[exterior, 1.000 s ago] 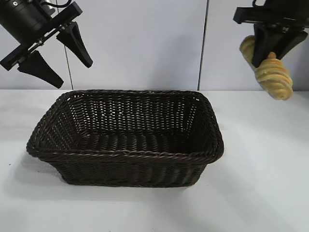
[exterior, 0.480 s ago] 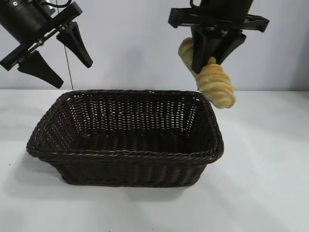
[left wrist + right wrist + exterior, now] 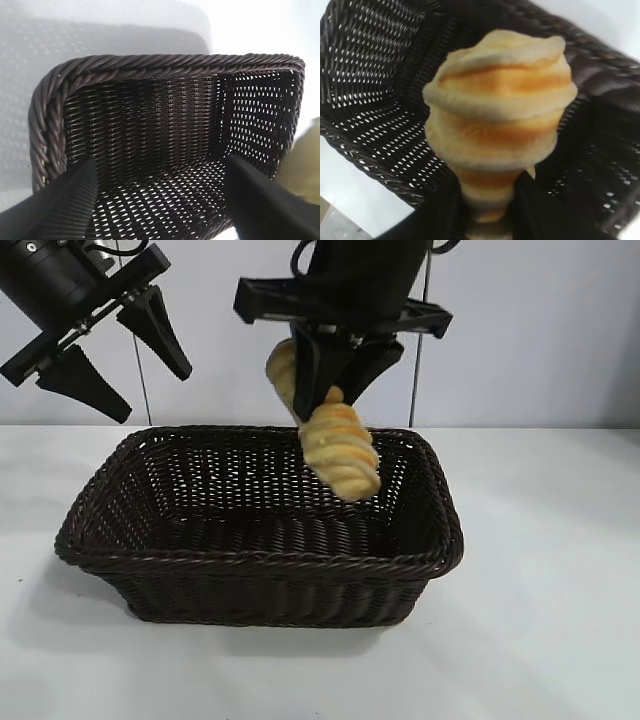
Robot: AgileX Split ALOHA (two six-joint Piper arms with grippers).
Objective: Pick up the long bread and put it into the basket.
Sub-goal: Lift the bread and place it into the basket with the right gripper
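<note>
Golden-tan long bread (image 3: 338, 450), ridged with diagonal scores and paler bands, is clamped around its middle between the closed fingers of the right gripper (image 3: 322, 390), hanging tilted below them over the basket (image 3: 260, 558) interior. Count: one loaf, one dark brown wicker basket. Left gripper (image 3: 112, 348) hangs spread and empty above the basket's left end.

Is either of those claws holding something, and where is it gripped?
The right end effector grips the long bread around its middle. The left end effector is open, empty.
</note>
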